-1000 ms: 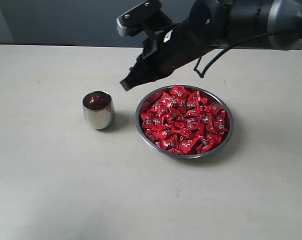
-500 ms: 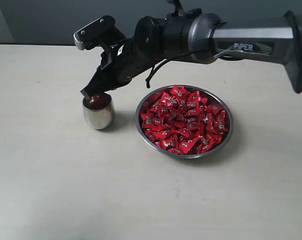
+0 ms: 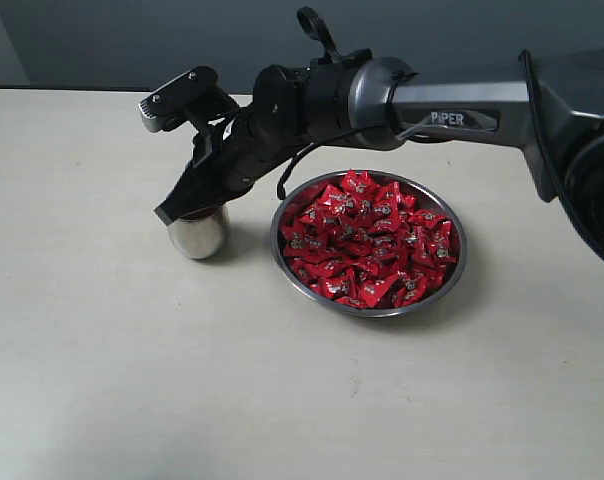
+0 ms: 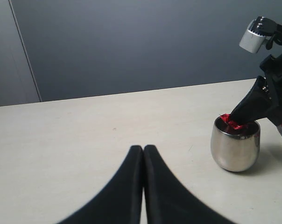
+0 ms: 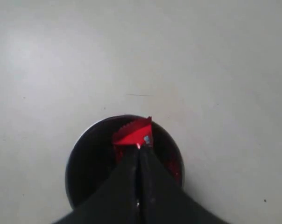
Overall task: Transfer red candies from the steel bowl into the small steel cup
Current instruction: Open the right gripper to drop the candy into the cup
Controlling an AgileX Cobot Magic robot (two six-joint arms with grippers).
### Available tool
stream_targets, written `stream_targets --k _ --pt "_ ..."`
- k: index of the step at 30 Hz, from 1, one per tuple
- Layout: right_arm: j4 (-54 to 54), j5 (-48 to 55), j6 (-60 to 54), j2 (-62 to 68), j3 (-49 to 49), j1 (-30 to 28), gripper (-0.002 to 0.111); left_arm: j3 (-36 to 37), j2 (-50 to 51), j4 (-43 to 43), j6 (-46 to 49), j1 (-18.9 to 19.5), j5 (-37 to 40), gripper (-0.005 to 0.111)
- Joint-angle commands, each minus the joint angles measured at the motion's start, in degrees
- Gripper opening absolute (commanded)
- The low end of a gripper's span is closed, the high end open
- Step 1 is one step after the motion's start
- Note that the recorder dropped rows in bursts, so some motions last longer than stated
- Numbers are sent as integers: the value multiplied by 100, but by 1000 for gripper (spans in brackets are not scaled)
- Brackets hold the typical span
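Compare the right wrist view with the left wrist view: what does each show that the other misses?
Right wrist only: a top-down look into the small shiny steel cup, with one glossy red-wrapped candy pinched in the right claw over its mouth. Left wrist only: the cup's mirrored outer side, the shut, empty left claw above the pale table, and a grey wall. Both: the cup, the right claw's tips at its mouth, red wrapper there.

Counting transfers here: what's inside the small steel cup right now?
The right hand dips into the small steel cup, shut on a red candy. More red shows deeper inside; the hand covers the rest, so no count is possible.
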Motion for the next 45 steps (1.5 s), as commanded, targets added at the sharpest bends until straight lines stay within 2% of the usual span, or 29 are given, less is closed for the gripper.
stream_targets --k 1,34,36,41,43,45 --pt "-13 -5 -16 29 -43 -1 -1 22 -26 6 -7 -19 -31 0" --pt "-24 282 -5 -124 -43 -1 -1 22 -26 6 -7 -19 -42 0" --pt "-24 282 -5 -124 -43 -1 5 22 -26 6 -7 -19 -42 0" --pt "-73 292 3 -136 -43 -1 41 22 -26 6 -7 -19 -30 0" --pt "-173 292 3 -192 -43 -1 46 22 -26 6 -7 -19 -30 0" --pt "-211 303 18 -334 -43 -1 46 22 -26 6 -7 -19 -30 0"
